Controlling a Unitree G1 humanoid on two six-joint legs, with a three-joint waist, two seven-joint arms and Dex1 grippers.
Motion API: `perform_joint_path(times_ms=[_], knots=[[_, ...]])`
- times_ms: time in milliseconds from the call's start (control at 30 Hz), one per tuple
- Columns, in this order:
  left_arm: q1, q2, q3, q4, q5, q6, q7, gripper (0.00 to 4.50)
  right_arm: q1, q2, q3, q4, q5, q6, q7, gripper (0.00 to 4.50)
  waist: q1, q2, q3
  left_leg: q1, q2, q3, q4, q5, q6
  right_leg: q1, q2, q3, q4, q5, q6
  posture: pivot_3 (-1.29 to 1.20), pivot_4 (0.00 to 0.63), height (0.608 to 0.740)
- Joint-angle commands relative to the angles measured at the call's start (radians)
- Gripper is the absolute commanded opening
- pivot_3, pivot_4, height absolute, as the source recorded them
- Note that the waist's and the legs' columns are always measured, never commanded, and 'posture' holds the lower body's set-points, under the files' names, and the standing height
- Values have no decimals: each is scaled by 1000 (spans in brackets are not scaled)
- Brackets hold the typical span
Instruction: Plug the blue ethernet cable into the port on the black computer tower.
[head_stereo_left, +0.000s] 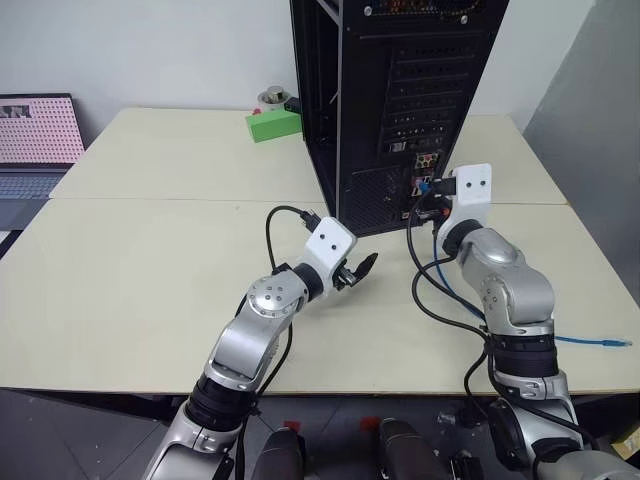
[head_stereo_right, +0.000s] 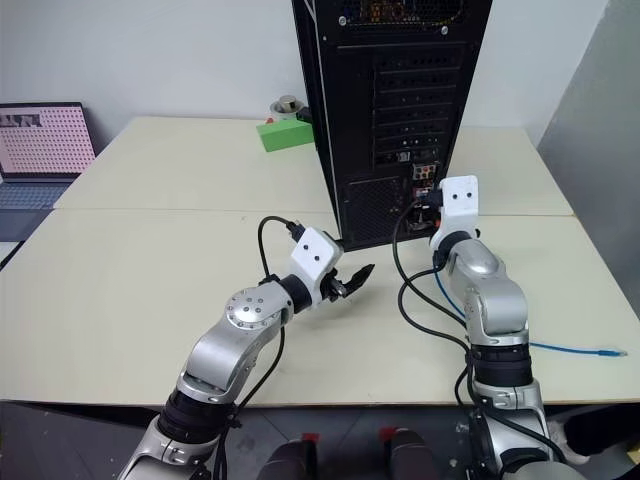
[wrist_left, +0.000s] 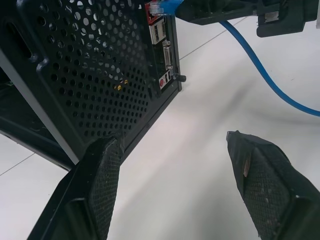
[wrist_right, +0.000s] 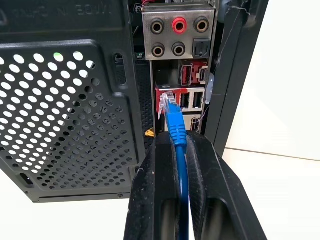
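Observation:
The black computer tower (head_stereo_left: 400, 100) stands upright at the table's far middle, its rear panel facing me. My right gripper (wrist_right: 177, 142) is shut on the blue ethernet cable (wrist_right: 176, 125) just behind its clear plug (wrist_right: 166, 102). The plug's tip sits at the port (wrist_right: 161, 94), in the red-edged connector block below the audio jacks; I cannot tell whether it is seated. The cable trails back over the table to its free end (head_stereo_left: 612, 343). My left gripper (head_stereo_left: 360, 268) hovers open and empty near the tower's lower corner, left of the right gripper (head_stereo_left: 428, 192).
A green box (head_stereo_left: 273, 124) with a grey roll behind it lies left of the tower. A laptop (head_stereo_left: 35, 140) sits at the far left edge. Black robot cables (head_stereo_left: 430, 290) loop on the table below my right arm.

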Motion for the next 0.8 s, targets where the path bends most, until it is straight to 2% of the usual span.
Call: perform_joint_path(times_ms=[33, 800], knots=[[-5, -3, -2, -41, 7, -18, -3, 3474, -9, 3, -15, -30, 11, -8, -1, 0, 0, 0, 0, 0, 0, 0, 0, 0, 0, 0, 0, 0, 0, 0, 0, 0, 150, 740], [-5, 2, -3, -41, 9, -19, -5, 3474, -46, -4, -8, -15, 4, -29, 8, 0, 0, 0, 0, -1, 0, 0, 0, 0, 0, -1, 0, 0, 0, 0, 0, 0, 150, 740]])
